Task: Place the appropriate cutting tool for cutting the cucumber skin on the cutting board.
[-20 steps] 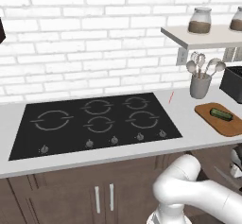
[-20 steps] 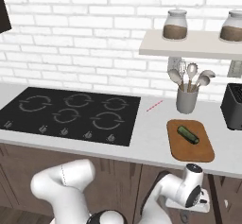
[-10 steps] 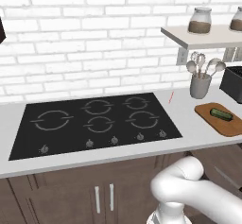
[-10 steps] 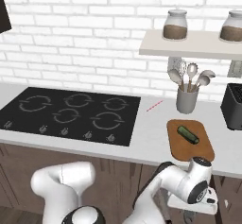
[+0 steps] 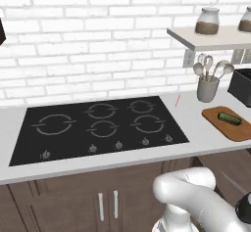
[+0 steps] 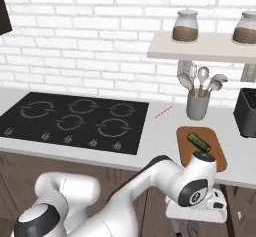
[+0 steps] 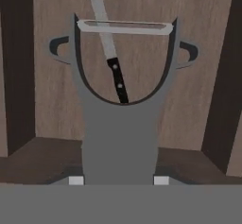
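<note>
Below the counter edge, the gripper (image 7: 115, 180) was clamped on the peeler (image 7: 122, 105), with lifting to the board (image 6: 201, 147) beside the cucumber (image 6: 200, 142) left.

Arm bends low in front of the counter, elbow folded, wrist dropped below the countertop edge. The gripper (image 7: 115, 180) points downward, fingers (image 7: 76, 180) closed on the peeler (image 7: 120, 105), gripping its grey handle.
</note>
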Tool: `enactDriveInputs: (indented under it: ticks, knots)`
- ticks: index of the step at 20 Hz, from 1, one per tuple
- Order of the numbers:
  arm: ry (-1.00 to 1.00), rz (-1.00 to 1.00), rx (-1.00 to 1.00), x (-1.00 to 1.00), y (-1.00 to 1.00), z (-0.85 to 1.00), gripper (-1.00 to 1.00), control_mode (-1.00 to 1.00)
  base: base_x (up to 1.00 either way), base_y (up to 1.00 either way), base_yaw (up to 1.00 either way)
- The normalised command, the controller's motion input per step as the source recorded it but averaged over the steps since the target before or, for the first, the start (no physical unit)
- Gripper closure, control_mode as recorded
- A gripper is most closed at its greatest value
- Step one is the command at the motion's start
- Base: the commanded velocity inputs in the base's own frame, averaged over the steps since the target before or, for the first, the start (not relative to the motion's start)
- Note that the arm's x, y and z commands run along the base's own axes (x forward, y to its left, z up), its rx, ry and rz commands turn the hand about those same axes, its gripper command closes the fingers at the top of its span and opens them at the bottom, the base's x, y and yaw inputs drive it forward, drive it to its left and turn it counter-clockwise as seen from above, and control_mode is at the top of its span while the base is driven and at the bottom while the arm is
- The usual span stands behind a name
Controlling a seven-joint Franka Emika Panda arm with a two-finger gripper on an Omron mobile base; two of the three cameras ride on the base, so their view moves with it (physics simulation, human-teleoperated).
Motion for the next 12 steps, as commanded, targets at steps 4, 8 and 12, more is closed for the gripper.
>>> enactDriveInputs:
  ticks: [4,8,12]
  knots:
    - [0.0,0.14,-0.11,-0.03,0.25,1.0,1.0,-1.0,0.0,0.0,0.0]
    - [0.0,0.15,-0.05,0.05,-0.05,1.0,1.0,-1.0,0.0,0.0,0.0]
    - [0.0,0.2,0.0,0.63,-0.31,0.66,1.0,-1.0,0.0,0.0,0.0]
